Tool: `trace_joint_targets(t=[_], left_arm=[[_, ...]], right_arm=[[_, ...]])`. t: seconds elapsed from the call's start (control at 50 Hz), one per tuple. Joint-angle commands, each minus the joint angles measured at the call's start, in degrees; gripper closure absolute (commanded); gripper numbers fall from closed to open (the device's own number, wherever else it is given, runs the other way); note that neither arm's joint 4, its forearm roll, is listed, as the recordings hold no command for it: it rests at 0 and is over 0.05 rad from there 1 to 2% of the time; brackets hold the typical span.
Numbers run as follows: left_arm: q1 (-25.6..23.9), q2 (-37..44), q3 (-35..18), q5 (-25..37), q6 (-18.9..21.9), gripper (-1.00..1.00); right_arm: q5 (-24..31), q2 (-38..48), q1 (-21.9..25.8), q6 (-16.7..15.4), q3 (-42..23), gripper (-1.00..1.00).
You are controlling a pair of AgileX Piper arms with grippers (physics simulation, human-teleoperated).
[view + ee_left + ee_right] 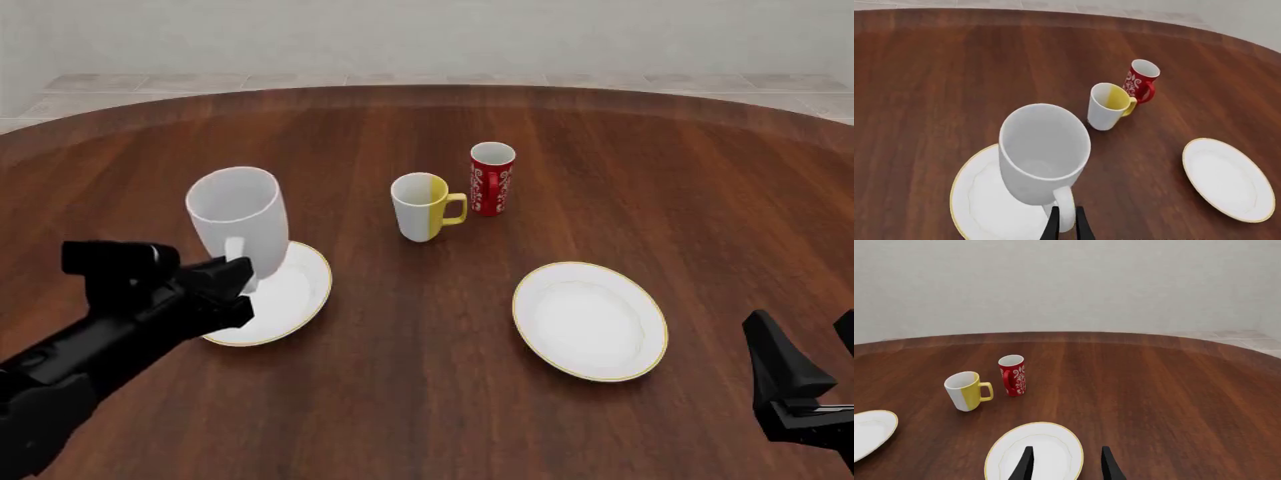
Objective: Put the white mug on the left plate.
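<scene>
Fingers of my left gripper [1067,222] clench the white mug [1044,150] by its handle, upright over the left plate [981,202] for lowering; my right gripper [1066,465] idles, jaws parted.

Dark wood table [694,180], rounded far edge. On it: left plate [296,300], white w/ gold rim, near left; 2nd identical plate [590,320] near right, well apart. Further back, mid-table: white-and-yellow mug [424,206] upright, handle to the right; red patterned cup [491,178] just beside it, slightly further back.
</scene>
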Motion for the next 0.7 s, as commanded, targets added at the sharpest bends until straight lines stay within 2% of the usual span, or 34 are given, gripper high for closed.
trace_joint_targets(t=[0.02, 0.7], left_arm=[[0.7, 2.2, 0.9, -2.4, 0.4, 1.00], [0.3, 11.8, 1.8, -10.5, -0.7, 1.00]], right_arm=[[-2.4, 2.7, -0.1, 0.9, 0.0, -1.00], [-2.6, 2.9, -0.1, 1.2, 0.0, -1.00]])
